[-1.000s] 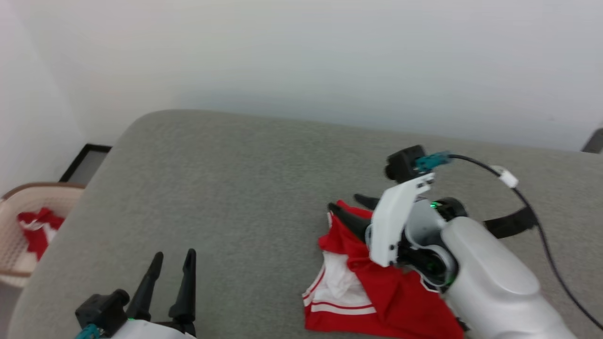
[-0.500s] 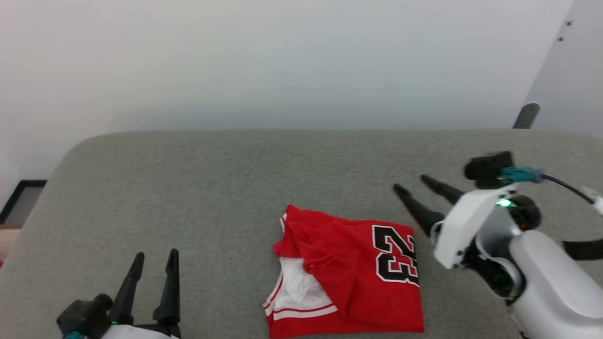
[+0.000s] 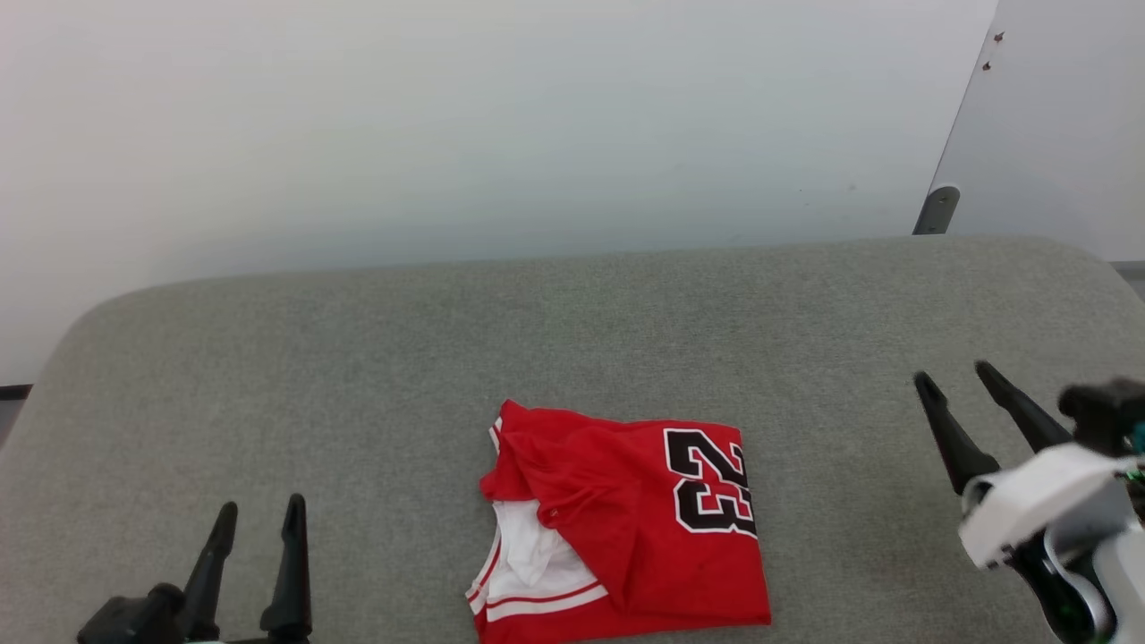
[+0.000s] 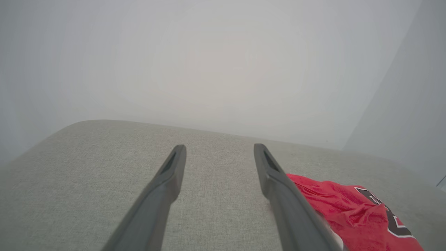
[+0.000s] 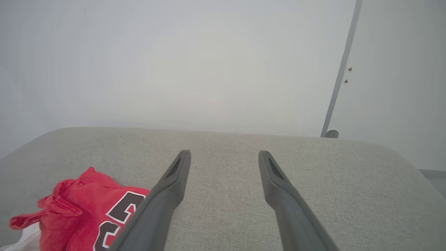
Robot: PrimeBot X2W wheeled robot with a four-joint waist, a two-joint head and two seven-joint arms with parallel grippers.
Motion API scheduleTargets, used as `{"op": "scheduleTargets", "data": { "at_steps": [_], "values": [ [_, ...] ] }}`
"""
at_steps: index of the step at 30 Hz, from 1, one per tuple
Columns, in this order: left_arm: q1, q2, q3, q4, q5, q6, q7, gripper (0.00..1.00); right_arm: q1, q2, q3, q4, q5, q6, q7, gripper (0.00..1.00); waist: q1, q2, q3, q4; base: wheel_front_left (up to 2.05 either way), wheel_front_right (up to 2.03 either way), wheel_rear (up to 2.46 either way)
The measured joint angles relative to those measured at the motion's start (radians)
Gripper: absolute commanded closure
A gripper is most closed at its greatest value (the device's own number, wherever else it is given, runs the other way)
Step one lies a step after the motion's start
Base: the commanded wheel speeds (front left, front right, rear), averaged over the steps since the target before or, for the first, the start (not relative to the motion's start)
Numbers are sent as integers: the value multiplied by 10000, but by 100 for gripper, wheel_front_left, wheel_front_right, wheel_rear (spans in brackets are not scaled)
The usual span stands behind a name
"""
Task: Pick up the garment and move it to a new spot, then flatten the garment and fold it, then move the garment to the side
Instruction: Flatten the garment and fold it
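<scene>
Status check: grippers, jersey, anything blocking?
Left gripper open, empty. Right gripper open, empty. Jersey folded on grey cushion, both grippers clear of it. Nothing seen in the way.

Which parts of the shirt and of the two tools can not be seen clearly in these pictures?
- Shirt, head view: its near left corner is cut off by the bottom edge; the lower layers are hidden under the folded top layer.
- Number 23, right wrist view: partly hidden behind a finger of the right tool.
- Left tool, head view: its base is cut off by the bottom edge.
</scene>
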Motion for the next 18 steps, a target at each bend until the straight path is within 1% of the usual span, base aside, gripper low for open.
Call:
{"op": "scheduleTargets", "data": {
  "at_steps": [12,16,18],
  "values": [
    [505,-46,330,-230,276,0,0,0,1933,59,-1561,-313,-982,0,-1070,0,0,0,-150,28,0,0,0],
    [569,-42,376,-242,366,0,0,0,2532,382,-2090,-562,-1193,0,-1212,0,0,0,-209,92,0,0,0],
    [599,-36,420,-251,384,-13,0,0,2808,422,-2303,-669,-1325,0,-1256,0,1,0,-237,119,0,0,0]
  ]
}}
